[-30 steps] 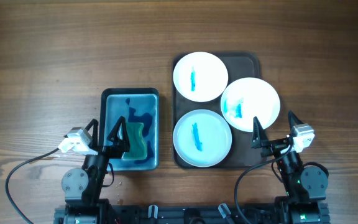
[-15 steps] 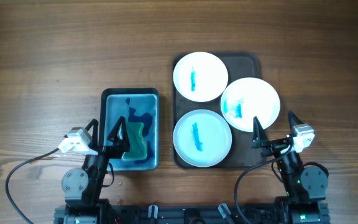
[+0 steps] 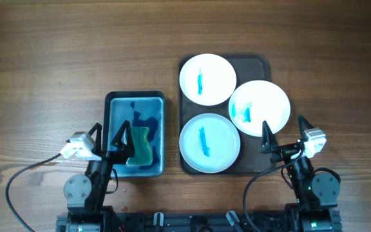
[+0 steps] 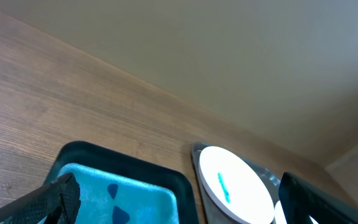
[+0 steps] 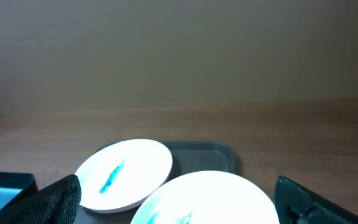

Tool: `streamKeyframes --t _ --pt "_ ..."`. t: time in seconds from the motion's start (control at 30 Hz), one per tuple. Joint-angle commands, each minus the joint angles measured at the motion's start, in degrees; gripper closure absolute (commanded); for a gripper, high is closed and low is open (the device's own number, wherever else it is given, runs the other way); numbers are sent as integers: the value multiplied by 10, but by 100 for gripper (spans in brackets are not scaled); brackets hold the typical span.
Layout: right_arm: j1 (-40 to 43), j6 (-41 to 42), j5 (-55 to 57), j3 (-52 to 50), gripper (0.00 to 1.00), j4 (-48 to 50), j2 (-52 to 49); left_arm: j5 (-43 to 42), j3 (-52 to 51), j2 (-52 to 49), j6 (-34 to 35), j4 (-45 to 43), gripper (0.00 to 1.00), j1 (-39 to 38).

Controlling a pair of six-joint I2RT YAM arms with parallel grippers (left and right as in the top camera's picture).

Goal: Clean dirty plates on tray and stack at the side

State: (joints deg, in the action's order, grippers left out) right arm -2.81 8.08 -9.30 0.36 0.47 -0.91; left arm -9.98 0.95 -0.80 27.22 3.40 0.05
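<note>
Three white plates lie on the dark brown tray, each smeared blue: one at the back, one on the right, one at the front. My left gripper hangs open over the near left edge of the blue tub, away from the tray. Open too, my right gripper hovers off the tray's near right corner, just short of the right plate. The left wrist view has a streaked plate between open fingers. In the right wrist view two plates lie ahead of the gripper.
A blue tub with a green sponge stands left of the tray, also visible as the tub in the left wrist view. Bare wooden table lies to the left, back and right. Cables trail by the arm bases.
</note>
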Motion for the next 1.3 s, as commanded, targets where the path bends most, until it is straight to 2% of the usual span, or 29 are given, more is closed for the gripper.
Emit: streamKeyframes --t 0.0,0.2,0.4,0.63,0.8,0.87,0.93,1.0,1.13,1.17,1.2,1.27 --pt "2 10 -78 0 0 15 -1 -35 -6 4 2 -4 0 -3" --pt "2 11 -141 28 0 14 -1 -70 10 3 2 -3 0 -3" --pt "2 10 -157 106 0 -20 -14 -70 93 -47 2 45 0 -3" --pt "2 11 -161 280 0 -190 -152 -100 299 -268 0 186 0 -3" --pt "2 13 -165 446 0 -363 -313 -121 510 -475 -1 388 0 -3" --pt "2 10 -165 503 0 -421 -370 -121 571 -533 -1 443 0 -3" --pt "2 15 -168 537 0 -447 -417 -121 632 -590 0 500 0 -3" --pt "2 45 -194 544 0 -451 -451 -135 659 -624 6 519 0 -3" --pt "2 64 -219 544 0 -459 -508 -179 662 -660 1 541 0 -3" --pt "2 63 -219 544 4 -466 -518 -178 662 -666 -3 546 0 -3" --pt "2 55 -219 544 14 -483 -535 -172 661 -677 -3 560 1 -5" --pt "-1 54 -214 543 20 -519 -559 -148 658 -697 -2 586 6 -18"
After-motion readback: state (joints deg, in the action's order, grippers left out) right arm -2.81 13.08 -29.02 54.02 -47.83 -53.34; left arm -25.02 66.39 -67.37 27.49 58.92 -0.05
